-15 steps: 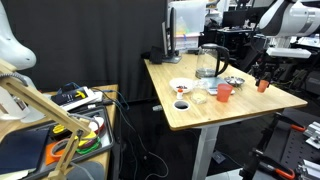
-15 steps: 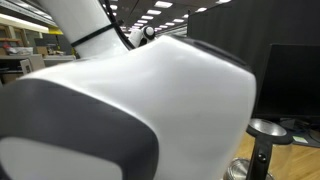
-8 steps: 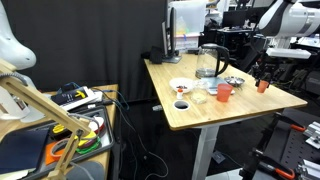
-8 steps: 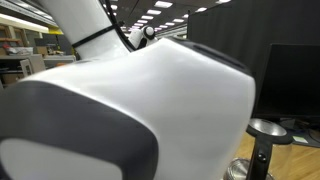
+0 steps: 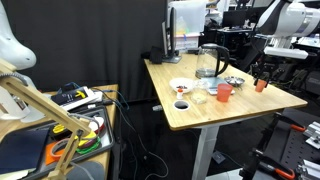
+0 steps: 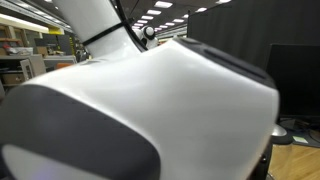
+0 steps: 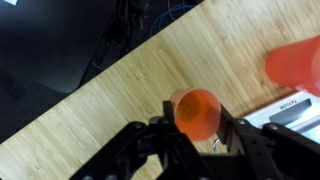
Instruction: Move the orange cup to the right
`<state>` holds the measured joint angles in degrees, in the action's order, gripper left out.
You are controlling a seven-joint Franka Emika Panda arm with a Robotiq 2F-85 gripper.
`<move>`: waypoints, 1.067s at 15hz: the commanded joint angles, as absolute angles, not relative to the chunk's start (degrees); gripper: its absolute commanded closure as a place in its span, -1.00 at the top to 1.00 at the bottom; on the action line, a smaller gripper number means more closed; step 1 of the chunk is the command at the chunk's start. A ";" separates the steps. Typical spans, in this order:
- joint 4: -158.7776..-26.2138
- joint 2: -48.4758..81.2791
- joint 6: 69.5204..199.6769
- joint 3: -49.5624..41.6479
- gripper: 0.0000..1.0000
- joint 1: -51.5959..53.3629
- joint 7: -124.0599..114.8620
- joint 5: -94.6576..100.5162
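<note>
Pale-wood rectangular desk top (image 5: 190,112) carries the clutter in an exterior view. The small bright-orange plastic cup (image 5: 263,86) sits out near the desk's 3 o'clock edge, directly under the black two-finger gripper (image 5: 263,75), which comes down from the white arm above.

Wrist view: the small bright-orange plastic cup (image 7: 196,110) is seen from above, mouth towards the camera, lodged between the two dark fingers of the black two-finger gripper (image 7: 198,124). One finger lies against its 9 o'clock side and one against its 3 o'clock side, so the pincer is closed down to the cup's width and has hold of it. Cannot tell whether the base is touching the wood (image 7: 110,110) or raised off it.

Neighbours:
- Salmon-red plastic cup (image 5: 225,92), larger, stands apart at the orange one's 9 o'clock in the exterior view. In the wrist view it is a blurred shape (image 7: 295,62) at 2 o'clock.
- Tall clear glass jug (image 5: 208,62) stands at 11 o'clock from the salmon-red plastic cup.
- Round white plate (image 5: 180,85) lies further along at 9 o'clock.
- White strip with dark print (image 7: 290,103), unreadable, is at the wrist view's 4 o'clock.

An exterior view is almost wholly filled by a white rounded robot casing (image 6: 150,100); cup and pincer do not show there.
</note>
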<state>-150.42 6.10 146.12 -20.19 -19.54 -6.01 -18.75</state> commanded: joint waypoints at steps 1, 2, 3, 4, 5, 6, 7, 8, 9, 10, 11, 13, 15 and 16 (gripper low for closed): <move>-146.47 10.52 144.49 -20.89 -0.65 -22.00 -8.91 -24.97; -145.66 11.83 145.16 -21.42 -0.65 -22.88 -9.70 -26.33; -144.72 13.18 145.32 -21.88 -0.65 -23.87 -10.29 -27.80; -143.47 14.88 144.98 -22.22 -0.65 -25.10 -10.65 -29.58; -142.38 16.46 145.02 -22.35 -0.65 -26.16 -11.36 -31.37; -141.18 18.01 144.69 -22.03 -0.65 -26.93 -12.33 -32.99; -140.04 19.58 144.25 -21.50 -0.65 -27.25 -13.86 -34.58; -139.15 20.85 143.95 -21.07 -0.65 -27.33 -15.57 -36.11; -138.44 21.97 143.60 -20.73 -0.65 -27.30 -17.08 -37.82; -137.92 22.95 143.62 -20.46 -0.65 -27.14 -18.34 -39.39; -137.48 23.76 144.01 -20.31 -0.65 -26.85 -19.36 -40.43; -136.57 24.98 143.96 -20.09 -0.65 -26.80 -20.72 -42.34; -135.79 25.74 143.73 -20.15 -0.65 -26.69 -21.68 -43.64; -135.54 25.80 143.62 -20.18 -0.65 -26.64 -21.98 -44.22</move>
